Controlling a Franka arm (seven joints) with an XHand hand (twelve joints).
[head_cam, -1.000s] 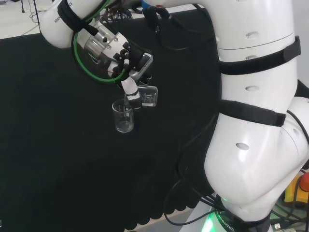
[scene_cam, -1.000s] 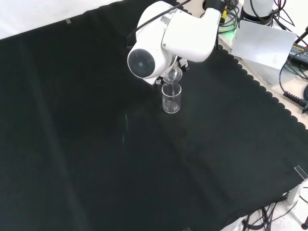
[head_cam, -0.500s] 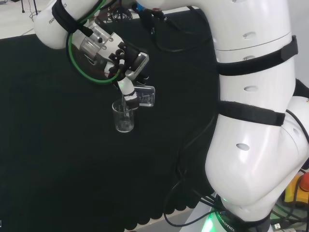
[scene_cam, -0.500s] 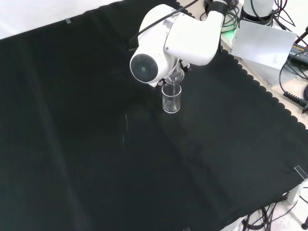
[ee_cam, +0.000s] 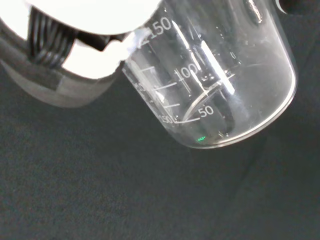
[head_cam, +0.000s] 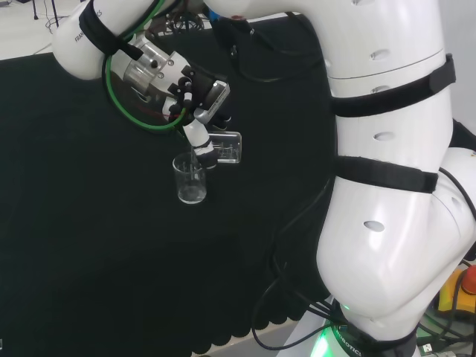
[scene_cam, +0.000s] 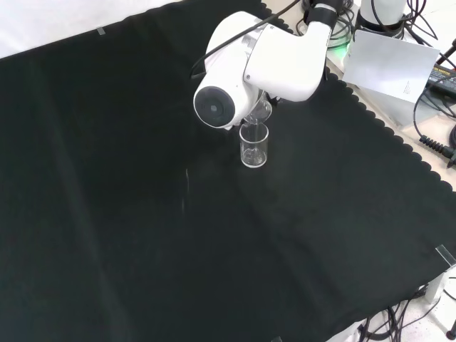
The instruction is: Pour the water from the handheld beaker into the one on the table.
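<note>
In the head view my hand (head_cam: 195,95) is shut on a clear glass beaker (head_cam: 226,148) that lies tipped almost on its side, its mouth over the rim of a second clear beaker (head_cam: 191,181) standing upright on the black cloth. In the front view the standing beaker (scene_cam: 254,146) sits just below the tilted beaker (scene_cam: 258,110), which peeks out from behind the arm's white link. Up close in the wrist view, the held beaker (ee_cam: 220,80) shows printed scale marks and a thin curved waterline, with a white part of my hand (ee_cam: 90,22) beside it.
The black cloth (scene_cam: 142,214) spreads wide around the standing beaker. The arm's big white links (head_cam: 394,186) fill the right of the head view. In the front view a white link with a round grey cap (scene_cam: 217,107) stands before the hand; cables and a white sheet (scene_cam: 392,64) lie past the cloth's far-right edge.
The hand has turned a little further and the held beaker now lies flatter over the standing beaker. The standing beaker has not moved.
</note>
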